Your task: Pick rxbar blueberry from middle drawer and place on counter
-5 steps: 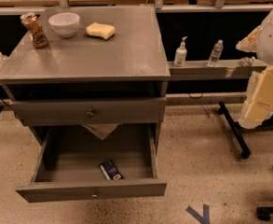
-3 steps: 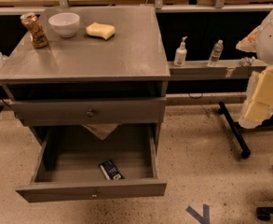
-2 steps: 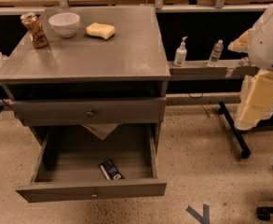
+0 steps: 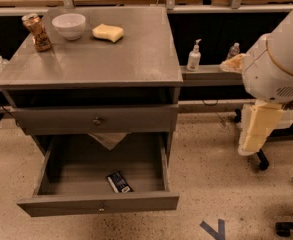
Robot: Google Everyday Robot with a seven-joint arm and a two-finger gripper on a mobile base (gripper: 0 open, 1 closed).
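Observation:
The rxbar blueberry [image 4: 119,182], a small dark bar with white print, lies flat on the floor of the open middle drawer [image 4: 98,204], near its front centre. The counter [image 4: 101,59] is the grey top of the cabinet above. My arm's white housing [image 4: 276,64] stands at the right of the view. The cream-coloured gripper [image 4: 252,141] hangs below it, pointing down. It is well to the right of the cabinet, above the floor and far from the bar. It holds nothing that I can see.
A can [image 4: 37,32], a white bowl [image 4: 69,25] and a yellow sponge [image 4: 108,32] stand at the counter's back left. The upper drawer [image 4: 97,120] is shut. Bottles [image 4: 193,55] stand on a narrow ledge. A black chair base [image 4: 286,227] is on the floor at right.
My arm has swung leftward and further into view at the right. The cream gripper part has shifted left and lower. The bar and the drawer have not moved.

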